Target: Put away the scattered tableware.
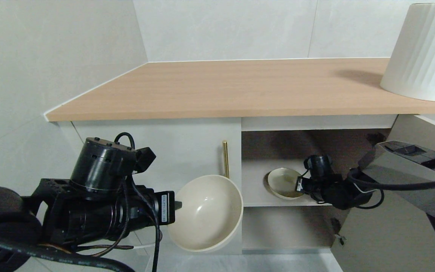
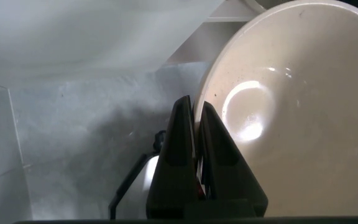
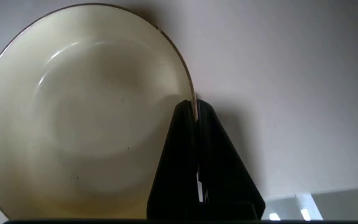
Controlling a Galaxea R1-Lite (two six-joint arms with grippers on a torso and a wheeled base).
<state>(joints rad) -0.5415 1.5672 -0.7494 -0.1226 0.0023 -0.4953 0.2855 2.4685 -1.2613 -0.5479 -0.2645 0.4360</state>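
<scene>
A large cream bowl point(image 1: 206, 211) hangs in front of the shut left cabinet door, tilted on its side. My left gripper point(image 1: 176, 206) is shut on its rim; in the left wrist view the fingers point(image 2: 194, 134) pinch the bowl point(image 2: 291, 106) edge. Inside the open cabinet on the right, a small cream plate point(image 1: 283, 182) with a thin dark rim lies on the shelf point(image 1: 255, 196). My right gripper point(image 1: 301, 184) is shut on the plate's right edge; the right wrist view shows the plate point(image 3: 86, 118) and the fingers point(image 3: 194, 124) clamped on its rim.
A wooden countertop point(image 1: 240, 90) runs above the cabinet, with a ribbed white container point(image 1: 423, 51) at its right end. A brass handle point(image 1: 225, 158) stands on the shut door. The open cabinet door point(image 1: 414, 166) stands at the right. Tiled wall on the left.
</scene>
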